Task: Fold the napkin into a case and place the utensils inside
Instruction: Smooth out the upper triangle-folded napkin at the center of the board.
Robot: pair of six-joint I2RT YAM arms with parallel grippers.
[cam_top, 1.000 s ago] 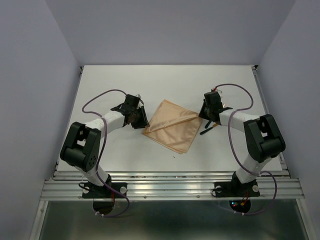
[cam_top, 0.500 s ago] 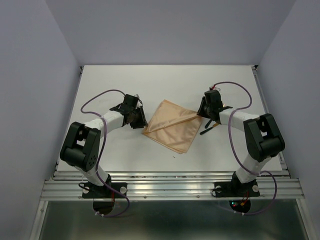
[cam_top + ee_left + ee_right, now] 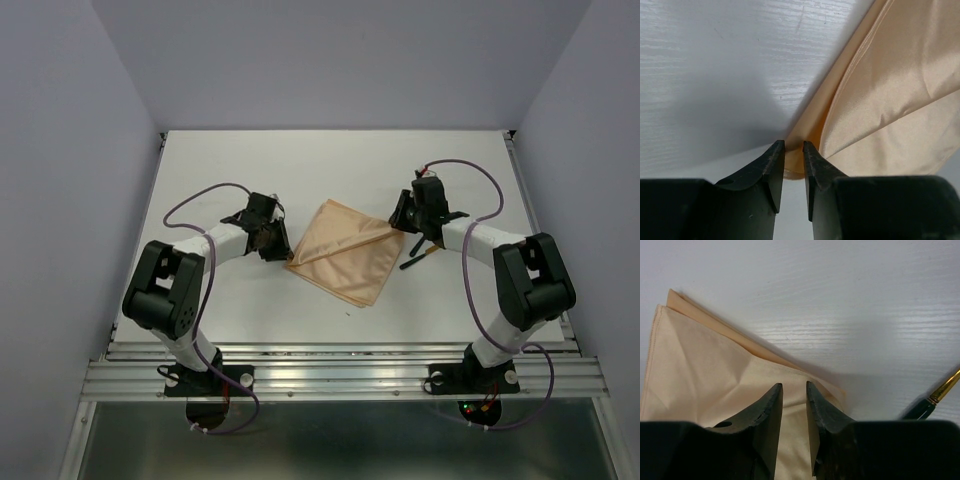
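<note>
The napkin [image 3: 343,252] lies folded in the middle of the worktop [image 3: 330,165]. It looks thin, soft and a bit slippery, so the corners are the best place to grab it. The left jaws sit at its left corner and the right jaws at its right corner. Both are almost pressed together, but I cannot tell if they pinch cloth. A utensil [image 3: 935,396] lies just right of the napkin, near the right jaws.

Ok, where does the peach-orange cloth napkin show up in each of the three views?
Top external: the peach-orange cloth napkin lies mid-picture on the white table.
Left wrist: the napkin fills the right side, its corner at the left fingers.
Right wrist: the napkin sits lower left, at the right fingers.
Shared landmark: the white table.
</note>
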